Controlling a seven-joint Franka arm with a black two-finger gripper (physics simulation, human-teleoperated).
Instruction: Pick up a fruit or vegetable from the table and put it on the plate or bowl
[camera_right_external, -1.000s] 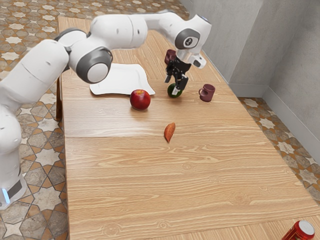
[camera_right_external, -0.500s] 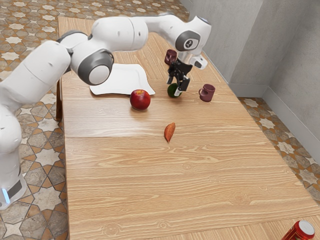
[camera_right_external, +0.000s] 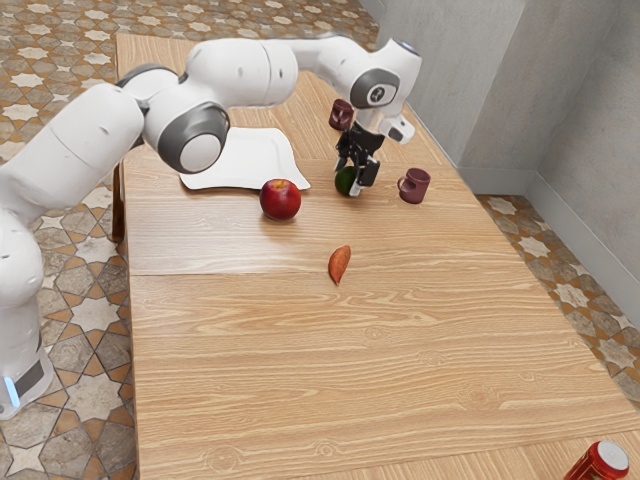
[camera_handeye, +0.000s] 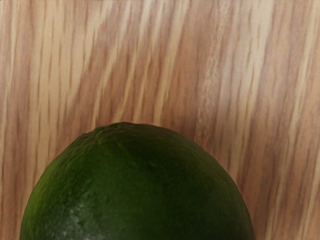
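Observation:
A dark green lime (camera_right_external: 344, 182) rests on the wooden table (camera_right_external: 400, 330) just off the white plate's (camera_right_external: 240, 158) near right corner. My black gripper (camera_right_external: 355, 176) has come straight down over the lime, and its fingers stand open on either side of the fruit. In the wrist view the lime (camera_handeye: 137, 187) bulges large right under my hand, with bare wood grain behind it. A red apple (camera_right_external: 281, 199) lies toward the exterior view's left of the lime. An orange carrot-like vegetable (camera_right_external: 339, 263) lies nearer the table's middle.
A dark red mug (camera_right_external: 414, 185) stands close on the exterior view's right of the gripper, and a second dark mug (camera_right_external: 341, 112) stands behind it. A red can (camera_right_external: 598, 462) sits at the near right corner. A grey wall runs along the far right.
My hand has dropped lower, from hovering above the lime to straddling it. The lime, apple and vegetable have stayed where they were.

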